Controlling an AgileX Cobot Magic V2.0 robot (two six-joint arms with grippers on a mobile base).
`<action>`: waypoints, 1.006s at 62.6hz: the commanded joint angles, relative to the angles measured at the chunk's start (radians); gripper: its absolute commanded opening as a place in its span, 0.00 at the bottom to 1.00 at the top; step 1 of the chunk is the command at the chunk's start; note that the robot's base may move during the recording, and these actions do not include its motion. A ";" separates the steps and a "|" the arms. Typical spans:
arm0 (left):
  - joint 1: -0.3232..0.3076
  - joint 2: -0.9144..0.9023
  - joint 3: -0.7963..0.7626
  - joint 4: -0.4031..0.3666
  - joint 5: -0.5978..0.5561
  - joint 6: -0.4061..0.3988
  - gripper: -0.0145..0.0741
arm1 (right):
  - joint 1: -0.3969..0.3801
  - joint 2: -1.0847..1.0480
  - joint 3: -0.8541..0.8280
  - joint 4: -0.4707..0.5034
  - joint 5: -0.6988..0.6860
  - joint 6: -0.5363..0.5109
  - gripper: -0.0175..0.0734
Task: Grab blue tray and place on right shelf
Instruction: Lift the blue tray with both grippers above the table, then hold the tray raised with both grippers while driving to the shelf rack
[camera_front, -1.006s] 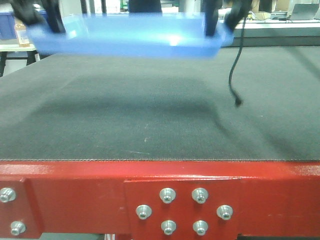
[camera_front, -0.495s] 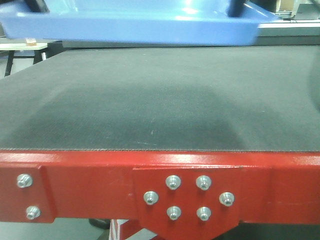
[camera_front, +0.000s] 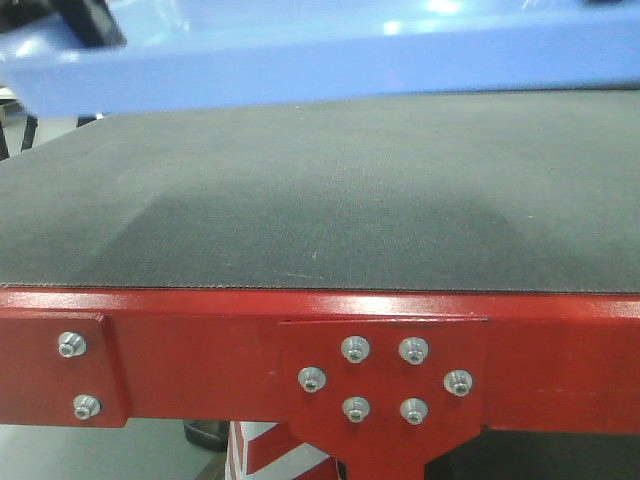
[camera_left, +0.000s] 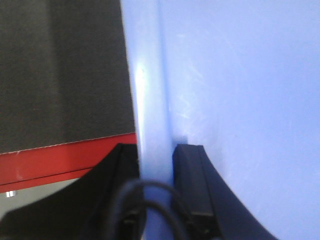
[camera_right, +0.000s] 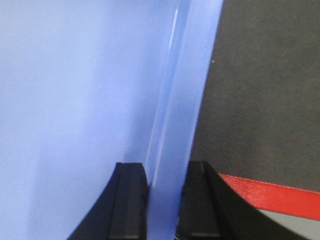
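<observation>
Left jaws are closed on the side rim of the blue tray (camera_left: 240, 100): one black finger (camera_left: 192, 172) sits inside the wall, the other outside, with the pale rim pinched tight between them. A dark cable loops across the near end of those fingers. Right jaws are the same on the opposite side, nearly closed with only the thickness of the rim between the inner pad (camera_right: 130, 200) and the outer one.

From the front camera I see the tray (camera_front: 350, 60) hanging above the near part of the worktop (camera_front: 330, 200), spanning almost its full width and running out of view at the right. It casts a broad soft shadow on the dark grey mat below. A black blur (camera_front: 92, 20) at the tray's left end I take for part of the left arm, too smeared to read.

In both wrist views the worktop's red edge (camera_left: 65, 160) shows below the tray's sides. The near red rail (camera_front: 200, 350) carries a bolted plate with six bolts (camera_front: 385, 380) and two more bolts at its left. Something red-and-white striped (camera_front: 255, 445) stands under the worktop
</observation>
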 joint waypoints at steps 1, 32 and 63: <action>-0.027 -0.077 -0.023 0.050 0.012 0.016 0.12 | -0.009 -0.096 -0.030 -0.044 -0.049 -0.027 0.25; -0.026 -0.181 -0.077 0.070 0.058 0.008 0.12 | -0.009 -0.132 -0.029 -0.042 -0.040 -0.027 0.25; -0.026 -0.177 -0.077 0.066 0.058 0.008 0.11 | -0.009 -0.131 -0.029 -0.042 -0.040 -0.027 0.25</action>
